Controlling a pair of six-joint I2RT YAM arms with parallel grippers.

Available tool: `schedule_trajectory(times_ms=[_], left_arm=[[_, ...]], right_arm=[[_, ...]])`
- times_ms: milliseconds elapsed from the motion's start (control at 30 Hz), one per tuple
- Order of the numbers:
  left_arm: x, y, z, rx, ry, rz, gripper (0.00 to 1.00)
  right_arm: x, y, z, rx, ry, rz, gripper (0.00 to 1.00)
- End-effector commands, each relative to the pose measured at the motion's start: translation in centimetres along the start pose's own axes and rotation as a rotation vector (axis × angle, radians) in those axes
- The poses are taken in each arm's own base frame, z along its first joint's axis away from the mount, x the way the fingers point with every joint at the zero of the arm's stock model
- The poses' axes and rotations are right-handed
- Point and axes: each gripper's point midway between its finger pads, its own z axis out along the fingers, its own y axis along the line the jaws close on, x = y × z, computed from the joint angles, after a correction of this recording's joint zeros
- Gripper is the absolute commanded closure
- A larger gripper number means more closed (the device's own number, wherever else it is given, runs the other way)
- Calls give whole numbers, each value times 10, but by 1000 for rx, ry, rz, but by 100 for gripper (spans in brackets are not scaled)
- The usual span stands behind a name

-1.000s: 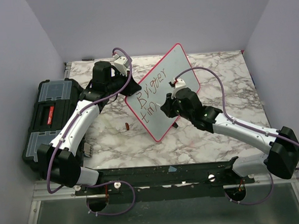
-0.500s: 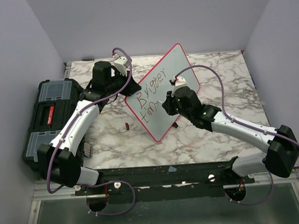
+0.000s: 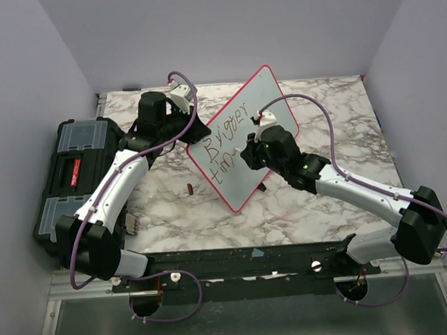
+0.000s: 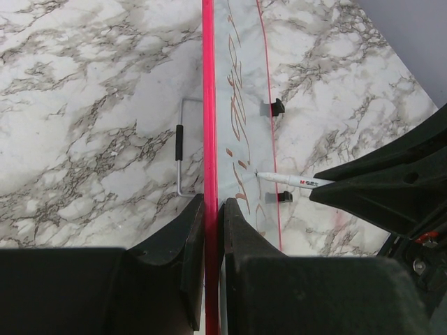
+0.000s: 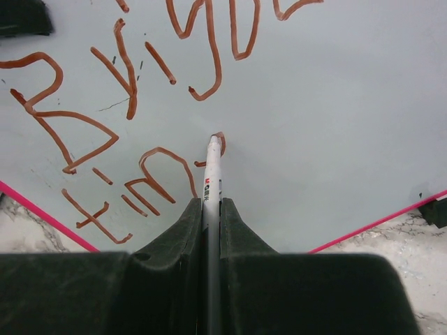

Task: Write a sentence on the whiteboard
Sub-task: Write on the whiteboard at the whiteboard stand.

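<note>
The whiteboard (image 3: 254,105) stood at the middle of the overhead view, on the marble table (image 3: 335,123), turned so that its corners pointed up, down, left and right, its lowest corner near the bottom centre of the table. The left gripper (image 4: 211,204) was closed on the board's red frame; in the left wrist view the frame ran straight up the picture from between the two dark fingers (image 4: 183,230), and the board was seen almost edge-on. The right gripper (image 5: 211,204) was clamped narrowly on a white marker (image 5: 211,167), which stuck out from between its fingers with its tip touching the pale board surface near the centre of the right wrist view. The sentence (image 3: 229,133) was in reddish-brown lettering: an upper line reading roughly "Brigger", and below it a second line reading about "tim", with a short curved stroke at the marker's tip. A black toolbox (image 3: 76,173) lay at the left edge of the overhead view, beside the left arm. A small dark reddish object (image 3: 190,189) lay on the table just left of the board's lower edge; what it was could not be told.
</note>
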Motion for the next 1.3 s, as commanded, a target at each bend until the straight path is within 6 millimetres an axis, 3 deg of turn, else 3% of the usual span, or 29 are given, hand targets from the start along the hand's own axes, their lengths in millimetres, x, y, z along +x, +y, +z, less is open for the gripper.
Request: schedule_trajectory(times_ms=[0, 433, 667, 1067, 1267], left_arm=[[-24, -8, -2, 31, -64, 113, 100], [-25, -9, -2, 35, -63, 107, 100], [-23, -9, -2, 34, -61, 104, 100], [-22, -11, -3, 41, -61, 103, 100], [-21, -9, -5, 29, -60, 103, 100]], right_arm=[[10, 15, -1, -87, 40, -3, 99], [42, 12, -6, -111, 102, 18, 99], [51, -1, -8, -55, 108, 32, 99], [21, -19, -3, 79, 46, -24, 99], [-17, -19, -12, 103, -27, -71, 99]])
